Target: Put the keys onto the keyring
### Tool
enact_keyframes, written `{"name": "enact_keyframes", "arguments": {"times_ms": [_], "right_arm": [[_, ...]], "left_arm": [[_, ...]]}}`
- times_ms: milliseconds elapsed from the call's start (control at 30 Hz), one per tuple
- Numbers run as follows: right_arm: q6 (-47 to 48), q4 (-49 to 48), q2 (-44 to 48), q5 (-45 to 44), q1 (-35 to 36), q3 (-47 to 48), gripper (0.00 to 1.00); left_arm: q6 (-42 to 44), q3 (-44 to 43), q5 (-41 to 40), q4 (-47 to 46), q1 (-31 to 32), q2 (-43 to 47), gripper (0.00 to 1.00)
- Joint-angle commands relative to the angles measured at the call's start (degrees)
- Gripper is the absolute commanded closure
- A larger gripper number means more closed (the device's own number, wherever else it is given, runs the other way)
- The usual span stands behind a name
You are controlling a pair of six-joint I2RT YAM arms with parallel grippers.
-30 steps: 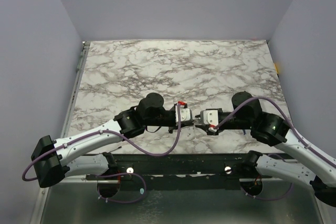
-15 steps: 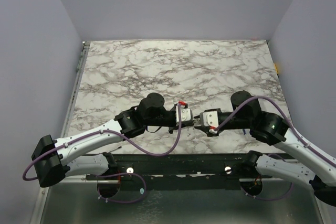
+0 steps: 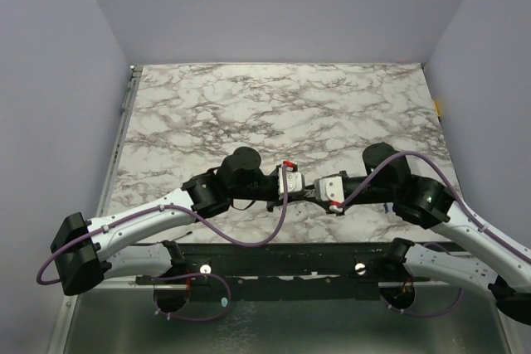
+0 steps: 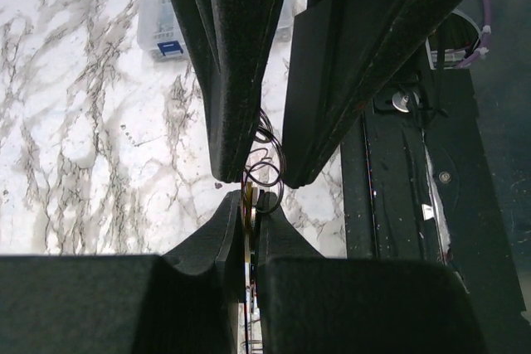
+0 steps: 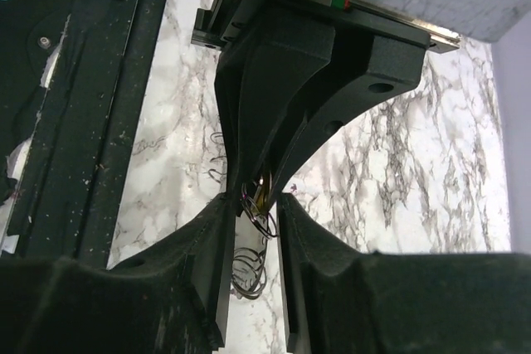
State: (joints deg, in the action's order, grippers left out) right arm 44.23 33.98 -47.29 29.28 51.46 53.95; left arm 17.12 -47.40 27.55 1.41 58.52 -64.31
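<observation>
My two grippers meet tip to tip well above the near middle of the marble table [image 3: 274, 105]. My left gripper [image 3: 304, 191] [image 4: 247, 201] is shut on the key [image 4: 247, 209], a thin yellowish sliver between its pads, also seen in the right wrist view [image 5: 265, 189]. My right gripper [image 3: 314, 194] [image 5: 253, 210] has its fingers narrowly apart around the keyring [image 5: 266, 220], thin dark wire loops that also show in the left wrist view [image 4: 268, 174]. The key's tip lies against the ring's loops. More wire coils [image 5: 249, 269] show lower between the right fingers.
A clear plastic box [image 4: 162, 22] with a blue label lies on the marble beyond the right gripper. The black frame rail [image 3: 274, 259] runs along the table's near edge, right below both grippers. Purple cables loop over both arms.
The right gripper has crept slightly closer to the left one. The hold on the key looks the same, but the right fingers have closed further around the ring.
</observation>
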Motion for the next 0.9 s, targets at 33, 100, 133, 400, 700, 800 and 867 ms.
{"name": "enact_keyframes", "arguments": {"times_ms": [33, 100, 133, 400, 700, 800, 867], "right_arm": [[1.0, -0.7, -0.1, 0.9, 0.6, 0.5, 0.71], [1.0, -0.6, 0.1, 0.3, 0.7, 0.3, 0.75], [1.0, -0.6, 0.3, 0.1, 0.7, 0.2, 0.77], [1.4, -0.4, 2.5, -3.0, 0.7, -0.6, 0.99], [0.7, -1.1, 5.9, -4.4, 0.7, -1.3, 0.99], [0.8, -1.2, 7.0, -5.8, 0.7, -1.7, 1.00], [0.6, -1.9, 8.0, -7.0, 0.7, -1.7, 0.99]], "left_arm": [[-0.3, -0.3, 1.3, -1.5, 0.1, -0.1, 1.00], [-0.3, -0.3, 1.3, -1.5, 0.1, -0.1, 1.00], [-0.3, -0.3, 1.2, -1.5, 0.1, -0.1, 1.00], [-0.3, -0.3, 1.1, -1.5, 0.1, 0.2, 1.00], [-0.4, -0.5, 1.5, -1.5, 0.0, 1.0, 1.00], [-0.1, -0.4, 1.6, -1.5, -0.2, 2.0, 1.00], [0.2, -0.3, 1.7, -1.5, -0.4, 2.7, 1.00]]}}
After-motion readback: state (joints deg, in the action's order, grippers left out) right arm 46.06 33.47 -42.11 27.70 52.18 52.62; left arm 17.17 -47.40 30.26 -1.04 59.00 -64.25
